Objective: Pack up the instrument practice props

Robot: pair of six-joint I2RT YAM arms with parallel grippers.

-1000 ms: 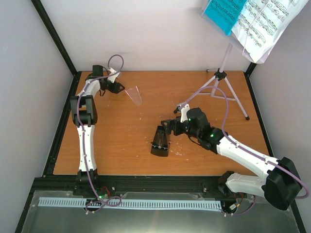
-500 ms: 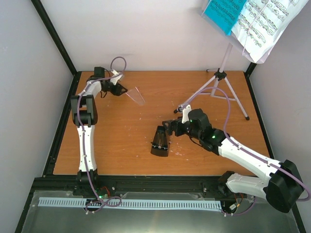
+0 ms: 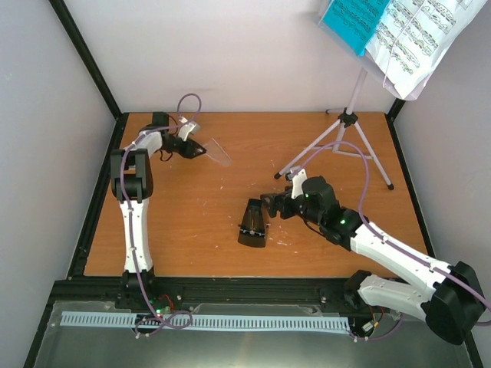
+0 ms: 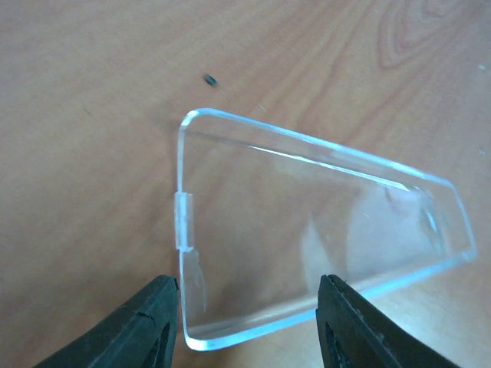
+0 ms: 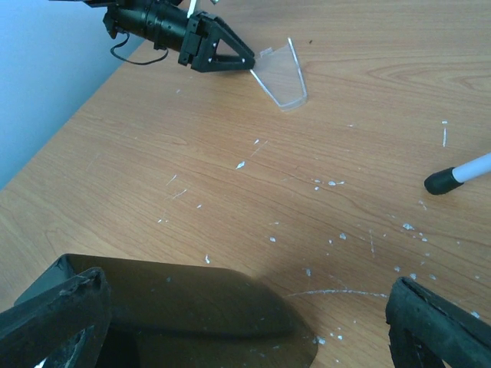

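- Left gripper [image 4: 249, 322] is reaching the clear plastic cover [image 4: 307, 222], nearer than before; jaws are standing parted, straddling its near end
- Right gripper [image 5: 245, 310] is gaping wide; black metronome [image 5: 192, 303] is below its fingers [image 5: 54, 314]

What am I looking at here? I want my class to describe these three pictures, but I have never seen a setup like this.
Two robot arms are bolted to the near edge of a wooden table. The wide picture looks down from above and behind them. The other two come from a camera on each wrist, so each shows its own hand's fingers. On the table are a tripod music stand carrying sheet music and a teal folder, a black metronome, and a clear plastic cover. The left hand has its fingers on either side of the cover's end; whether it is gripping is unclear. The right hand is wide open at the metronome and holds nothing.
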